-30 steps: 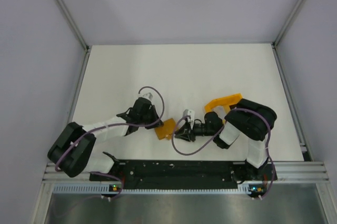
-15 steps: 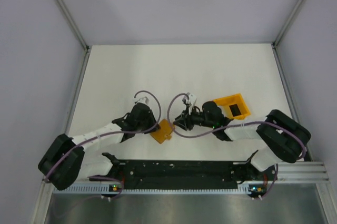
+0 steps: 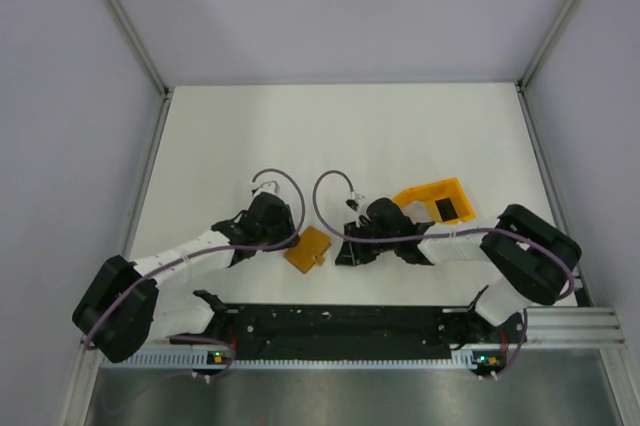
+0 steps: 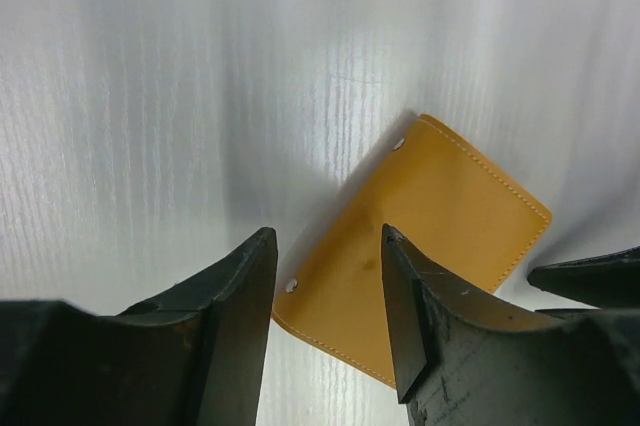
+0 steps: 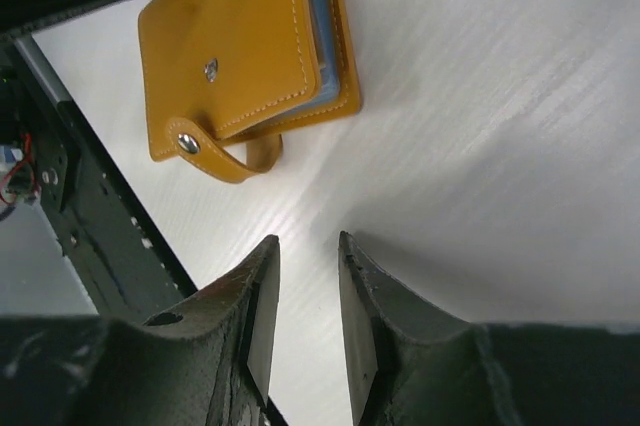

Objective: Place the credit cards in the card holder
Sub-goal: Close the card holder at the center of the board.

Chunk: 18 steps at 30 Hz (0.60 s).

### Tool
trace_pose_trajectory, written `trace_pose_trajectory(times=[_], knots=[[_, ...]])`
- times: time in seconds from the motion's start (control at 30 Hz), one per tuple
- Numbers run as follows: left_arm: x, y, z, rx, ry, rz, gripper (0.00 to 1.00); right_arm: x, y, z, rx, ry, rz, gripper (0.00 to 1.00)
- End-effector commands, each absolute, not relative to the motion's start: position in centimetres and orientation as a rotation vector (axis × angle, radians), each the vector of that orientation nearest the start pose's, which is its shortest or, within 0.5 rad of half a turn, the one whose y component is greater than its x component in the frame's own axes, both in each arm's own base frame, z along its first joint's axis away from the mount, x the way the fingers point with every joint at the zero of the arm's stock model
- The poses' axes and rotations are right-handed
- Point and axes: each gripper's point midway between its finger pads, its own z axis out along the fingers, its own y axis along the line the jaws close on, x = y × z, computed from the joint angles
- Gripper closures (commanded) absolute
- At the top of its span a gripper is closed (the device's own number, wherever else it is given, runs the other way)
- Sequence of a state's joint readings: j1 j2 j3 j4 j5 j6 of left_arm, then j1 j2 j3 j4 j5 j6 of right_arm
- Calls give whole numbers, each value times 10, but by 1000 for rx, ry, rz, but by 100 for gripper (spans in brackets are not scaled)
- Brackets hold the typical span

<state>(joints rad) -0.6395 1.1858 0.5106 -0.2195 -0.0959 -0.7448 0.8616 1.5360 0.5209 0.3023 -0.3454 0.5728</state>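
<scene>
**Desk:** Start at the left. What do you have?

**Me:** My left tool [image 4: 326, 241] sits just left of the card holder [image 3: 308, 249], fingers apart with nothing between them. The card holder lies flat and folded shut on the counter [image 3: 400, 136], and I'm not gripping it.

**Desk:** Anything inside it?

**Me:** From my right wrist I see the edge of a light blue card [image 5: 318, 6] tucked between the covers. I can't find the grey one, but I'd guess it's in there too. I can see the strap [image 5: 235, 161] isn't snapped.

**Desk:** And to the right?

**Me:** My right tool [image 5: 305, 246], just right of the card holder, is parted and empty as well. I judge the loading done and this the strap-fastening step. Next I'd move my right tool left to the card holder's strap so I can fasten it.
</scene>
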Motion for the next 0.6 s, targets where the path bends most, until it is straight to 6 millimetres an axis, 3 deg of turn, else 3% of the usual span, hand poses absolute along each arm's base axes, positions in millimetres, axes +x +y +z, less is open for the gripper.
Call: trace_pose_trajectory(times=[0.0,0.2,0.3,0.57], knots=[[214,-176,23,-173,2548,-493,49,158,328,15,-456,2575,1104,70],[190,-191,12,-202,2578,-681,51,166,355,20,-411,2578,1224,69],[183,-197,8,-226,2587,-758,60,179,360,23,-375,2568,1210,69],[175,-205,6,-290,2577,-825,67,226,354,44,-286,2467,1328,68]])
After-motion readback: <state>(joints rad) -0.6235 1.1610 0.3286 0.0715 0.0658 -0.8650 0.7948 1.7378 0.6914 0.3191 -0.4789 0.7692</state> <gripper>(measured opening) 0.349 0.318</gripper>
